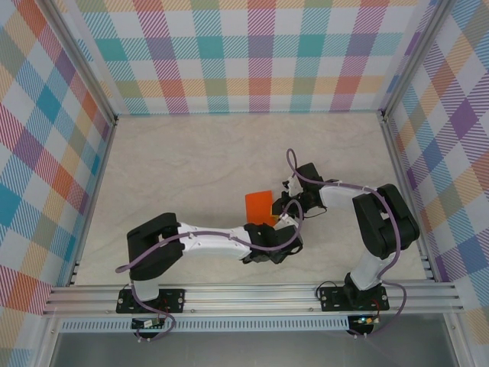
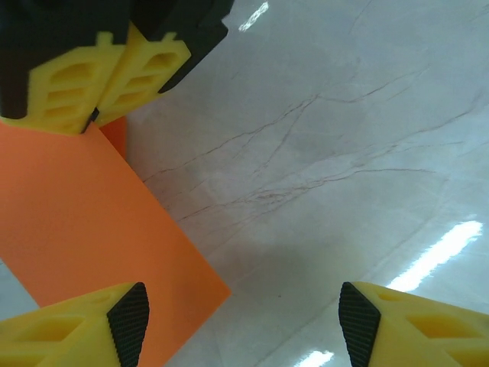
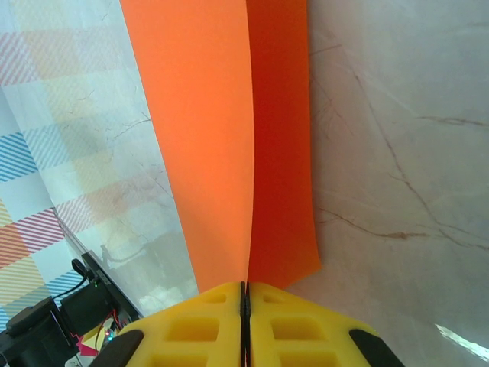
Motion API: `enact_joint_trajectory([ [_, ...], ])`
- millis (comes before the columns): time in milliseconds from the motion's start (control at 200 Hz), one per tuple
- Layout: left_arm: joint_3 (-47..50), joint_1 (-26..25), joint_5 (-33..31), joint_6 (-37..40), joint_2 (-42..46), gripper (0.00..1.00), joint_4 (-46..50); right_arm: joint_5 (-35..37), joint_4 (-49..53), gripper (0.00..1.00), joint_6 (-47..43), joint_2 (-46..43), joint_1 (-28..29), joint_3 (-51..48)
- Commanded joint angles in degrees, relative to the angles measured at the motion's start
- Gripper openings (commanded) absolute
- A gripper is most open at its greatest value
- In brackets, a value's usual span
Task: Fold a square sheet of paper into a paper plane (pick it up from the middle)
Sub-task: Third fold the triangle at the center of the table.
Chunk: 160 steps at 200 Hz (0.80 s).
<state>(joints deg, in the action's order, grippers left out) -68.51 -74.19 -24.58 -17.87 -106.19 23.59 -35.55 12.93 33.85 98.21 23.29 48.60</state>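
**Orange sheet (image 3: 221, 130) pinched by right gripper (image 3: 244, 300); left gripper (image 2: 243, 325) open beside it**

Item: sheet, thin orange paper, not yet a plane. From the right wrist, a lighter and a darker face meet along a line running straight out from the seam of the jaws. This is probably a centre fold, so the long axis points directly away from the fingertips.

Right jaws: pressed flat together, clamping the near end of the sheet on that line.

Left jaws: spread wide and gripping nothing. From the left wrist, the sheet lies toward the fingertip (image 2: 126, 321) at the left of that view, with its free corner reaching partway into the gap. Whether it touches that pad cannot be told. The opposite fingertip (image 2: 359, 321) stands over bare marbled tabletop (image 2: 344, 153). The right gripper's yellow fingers sit ahead of the left jaws, at the sheet's far end.

Overhead: the two grippers are close together at mid-table, with the sheet just beyond them.

Judgement: the left gripper is the free one. To catch the sheet squarely it needs to shift toward that left-side finger before closing.
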Motion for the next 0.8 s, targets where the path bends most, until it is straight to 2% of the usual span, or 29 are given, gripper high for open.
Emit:
enact_joint_trajectory([
  [0,-2.97,-1.08,-9.57,0.17,-1.94,0.68,6.49,-1.71,0.81,0.09,0.06,0.54,-0.35,1.17],
  [155,-2.28,-1.11,-12.14,-0.89,-1.63,0.61,6.42,-1.54,1.36,0.09,-0.36,0.45,-0.52,1.10],
  [340,-1.04,-1.13,-12.07,-0.77,-0.15,0.34,5.10,-1.19,2.12,0.09,-0.98,0.46,-0.79,1.24],
  [520,0.73,-0.98,-10.44,0.24,2.22,0.16,3.29,-0.46,2.63,0.09,-1.38,0.49,-1.13,1.15],
  [665,3.77,0.16,-5.25,1.67,5.17,0.06,-0.05,-0.40,2.71,0.11,-1.42,0.10,-1.10,0.88],
  [795,7.09,2.32,-0.58,1.83,7.84,0.02,-3.30,0.57,3.58,0.15,-1.97,-1.53,-1.32,0.95],
])
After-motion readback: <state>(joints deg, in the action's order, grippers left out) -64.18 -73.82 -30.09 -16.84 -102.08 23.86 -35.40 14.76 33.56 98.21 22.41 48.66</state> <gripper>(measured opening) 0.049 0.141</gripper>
